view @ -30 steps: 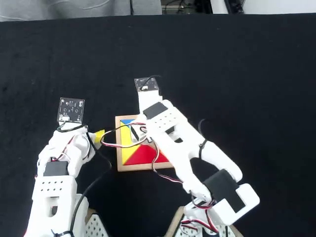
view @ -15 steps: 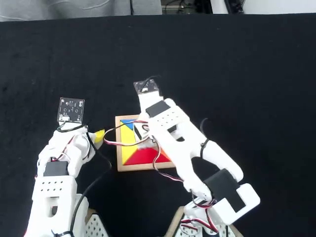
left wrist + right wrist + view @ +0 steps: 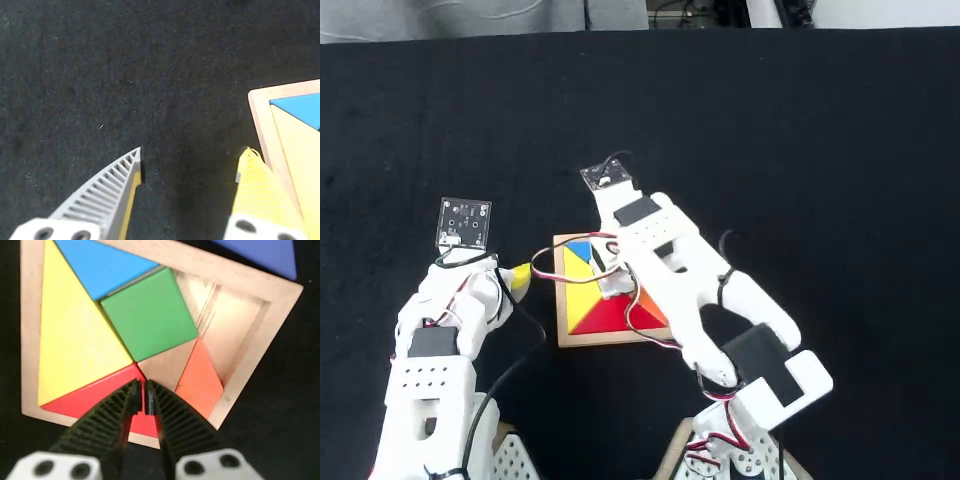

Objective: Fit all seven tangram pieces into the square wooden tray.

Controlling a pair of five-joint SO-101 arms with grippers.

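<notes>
Wooden square tray (image 3: pixel 600 340), centred on black table (image 3: pixel 820 150), part-filled with painted flat pieces (image 3: pixel 75 340), one dark-blue piece (image 3: pixel 260 252) just outside its rim: judged light, stiff, slick-faced, best pinched across opposite edges; right pincer (image 3: pixel 141 385) closed, empty, over the tray; left pincer (image 3: pixel 194 152) spread at its 9 o'clock.
</notes>
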